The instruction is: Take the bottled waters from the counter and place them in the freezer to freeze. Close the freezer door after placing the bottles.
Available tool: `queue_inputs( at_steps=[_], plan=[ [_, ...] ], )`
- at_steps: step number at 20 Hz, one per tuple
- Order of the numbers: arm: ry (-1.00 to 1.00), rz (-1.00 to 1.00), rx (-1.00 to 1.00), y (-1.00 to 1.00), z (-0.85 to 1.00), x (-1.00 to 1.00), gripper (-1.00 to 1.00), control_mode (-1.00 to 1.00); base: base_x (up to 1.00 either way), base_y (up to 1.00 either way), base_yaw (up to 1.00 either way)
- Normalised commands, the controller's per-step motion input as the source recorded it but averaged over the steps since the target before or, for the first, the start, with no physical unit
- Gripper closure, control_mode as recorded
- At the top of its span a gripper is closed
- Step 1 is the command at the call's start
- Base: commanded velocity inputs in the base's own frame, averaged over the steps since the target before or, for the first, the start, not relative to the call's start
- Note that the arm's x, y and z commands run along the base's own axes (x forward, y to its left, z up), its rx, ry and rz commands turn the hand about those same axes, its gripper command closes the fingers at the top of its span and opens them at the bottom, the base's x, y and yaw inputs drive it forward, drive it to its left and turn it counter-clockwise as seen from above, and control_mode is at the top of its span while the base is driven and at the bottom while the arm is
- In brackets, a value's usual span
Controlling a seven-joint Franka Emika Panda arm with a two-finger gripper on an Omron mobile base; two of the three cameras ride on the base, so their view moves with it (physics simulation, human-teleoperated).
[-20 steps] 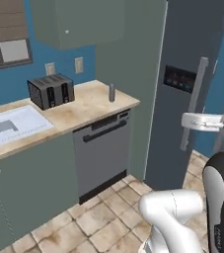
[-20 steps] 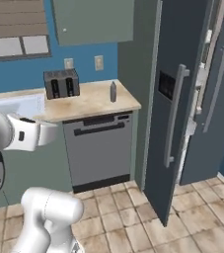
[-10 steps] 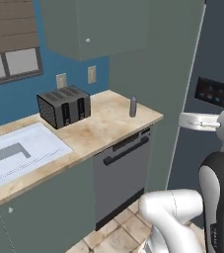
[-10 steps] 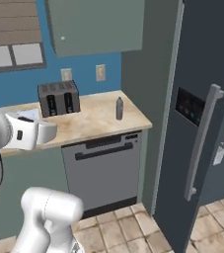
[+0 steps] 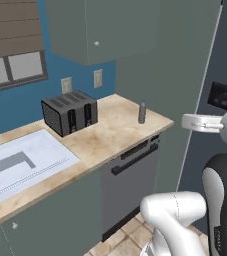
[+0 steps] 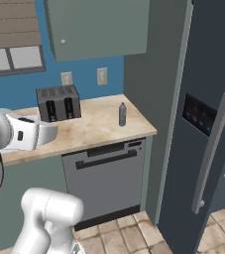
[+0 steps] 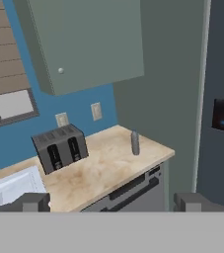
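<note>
the gripper (image 7: 111, 201) hangs spread wide and empty, well short of the worktop (image 7: 101, 170). farther off, a grey bottle (image 7: 135, 143) stands upright near the worktop's right end, with the toaster (image 7: 59, 147) well apart to its left and the freezer door (image 6: 208, 149) at the right.

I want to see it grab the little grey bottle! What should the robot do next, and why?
Probably move closer and reach toward the grey bottle. It stands upright near the counter end, right of the toaster, well beyond the gripper, whose fingertips are spread wide open with nothing between them.
</note>
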Motion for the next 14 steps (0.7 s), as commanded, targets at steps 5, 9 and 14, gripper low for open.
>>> queue_inputs(
  at_steps=[5,9,14],
  plan=[
    [0.00,0.00,0.00,0.00,0.00,0.00,-1.00,1.00,0.53,-0.28,0.00],
    [0.00,0.00,0.00,0.00,0.00,0.00,-1.00,1.00,0.61,-0.36,0.00],
    [0.00,0.00,0.00,0.00,0.00,0.00,-1.00,1.00,0.58,-0.14,0.00]
  ],
)
